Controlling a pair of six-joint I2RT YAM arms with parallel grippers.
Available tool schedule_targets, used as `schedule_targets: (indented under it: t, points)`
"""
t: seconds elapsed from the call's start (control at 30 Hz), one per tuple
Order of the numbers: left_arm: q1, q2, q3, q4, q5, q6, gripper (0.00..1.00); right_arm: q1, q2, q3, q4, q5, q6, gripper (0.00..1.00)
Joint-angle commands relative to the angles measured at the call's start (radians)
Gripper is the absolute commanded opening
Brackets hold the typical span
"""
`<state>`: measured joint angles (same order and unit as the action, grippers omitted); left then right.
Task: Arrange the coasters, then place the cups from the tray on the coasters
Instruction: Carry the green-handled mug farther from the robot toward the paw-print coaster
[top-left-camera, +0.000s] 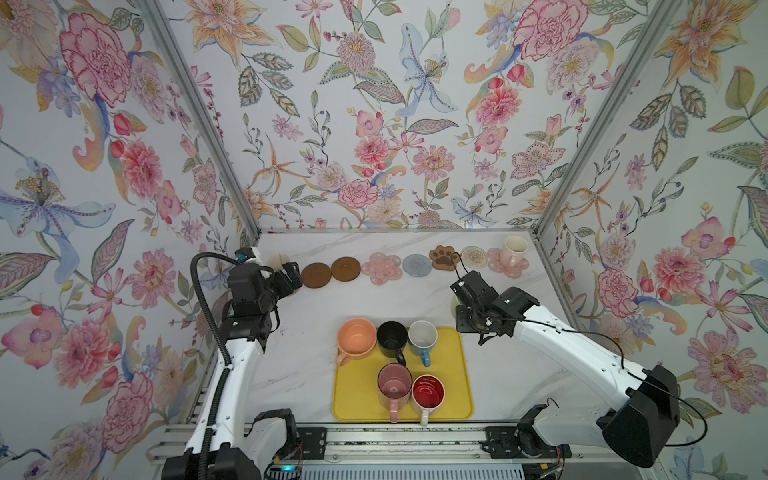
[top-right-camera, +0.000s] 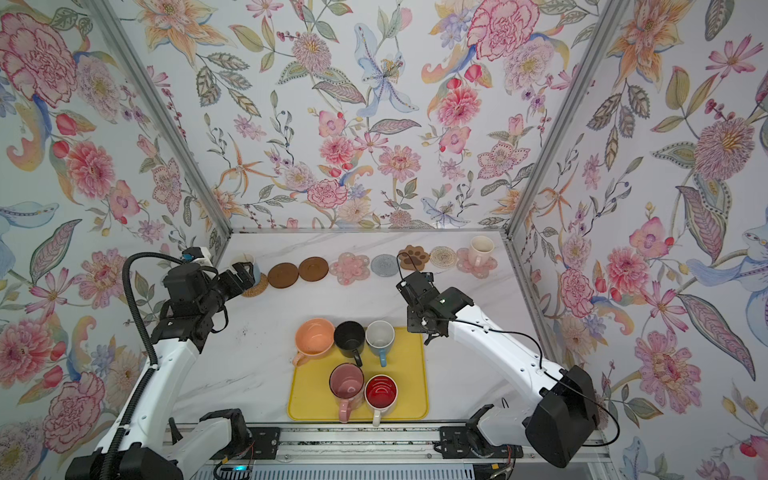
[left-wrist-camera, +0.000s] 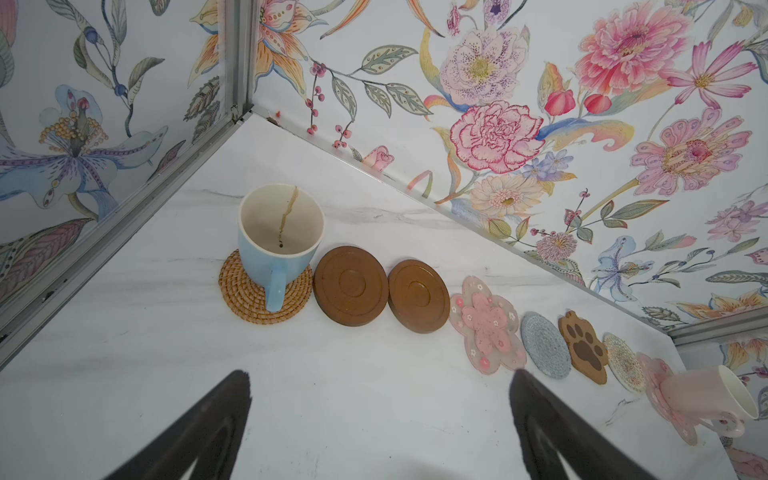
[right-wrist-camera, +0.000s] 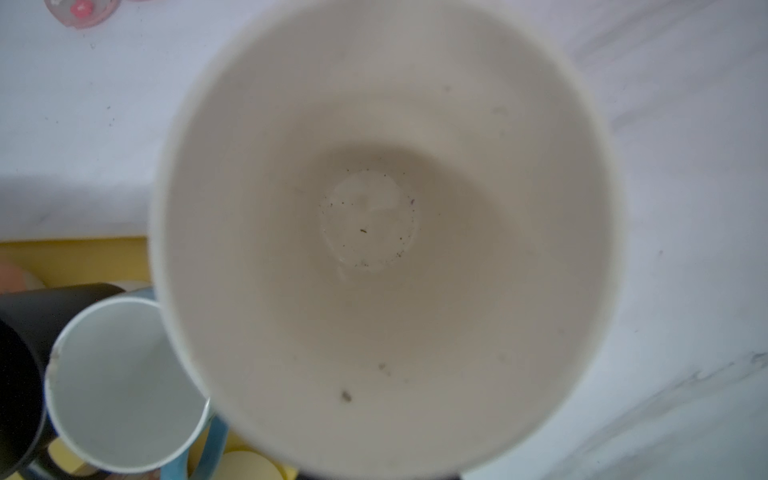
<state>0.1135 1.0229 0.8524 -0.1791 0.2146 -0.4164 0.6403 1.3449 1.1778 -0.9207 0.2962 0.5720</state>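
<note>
Coasters (top-left-camera: 382, 268) in a row behind tray (top-left-camera: 451, 374), five cups (top-left-camera: 392, 337) on tray

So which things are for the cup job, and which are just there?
For the job: row of coasters, yellow tray, five cups on it, pale blue mug, pale pink mug, white cup in the right gripper.
Just there: flowery walls, metal rail, marble table.

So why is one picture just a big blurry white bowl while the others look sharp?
Right wrist view: a cup sits too close to the lens, so its rim goes soft. Left wrist view: coasters crisp, fingers dark blurs. Both top views: sharp, evenly lit.
</note>
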Motion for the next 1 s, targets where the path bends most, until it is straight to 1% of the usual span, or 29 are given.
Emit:
schedule_targets:
  t: [0.0, 0.1, 0.23, 0.47, 0.67, 0.87, 0.97]
  points:
    - [0.009, 0.000, -0.001, -0.003, 0.038, -0.001, 0.99, -0.064, 0.051, 0.101, 0.063, 0.028, -0.122, 0.00]
    - [0.009, -0.007, -0.006, -0.017, 0.048, -0.002, 0.99, -0.142, 0.121, 0.167, 0.099, 0.004, -0.188, 0.00]
    - [0.009, -0.021, -0.019, -0.041, 0.058, 0.001, 0.99, -0.221, 0.237, 0.264, 0.140, -0.005, -0.259, 0.00]
    - [0.009, -0.052, -0.031, -0.067, 0.078, 0.001, 0.99, -0.348, 0.447, 0.473, 0.175, -0.021, -0.335, 0.00]
    - [0.009, -0.070, -0.074, -0.061, 0.101, -0.023, 0.99, -0.416, 0.581, 0.600, 0.205, -0.039, -0.370, 0.00]
    - [0.009, -0.089, -0.079, -0.081, 0.104, -0.017, 0.98, -0.445, 0.714, 0.728, 0.208, -0.022, -0.402, 0.00]
    - [0.010, -0.096, -0.076, -0.088, 0.104, -0.012, 0.98, -0.458, 0.768, 0.781, 0.208, -0.036, -0.408, 0.00]
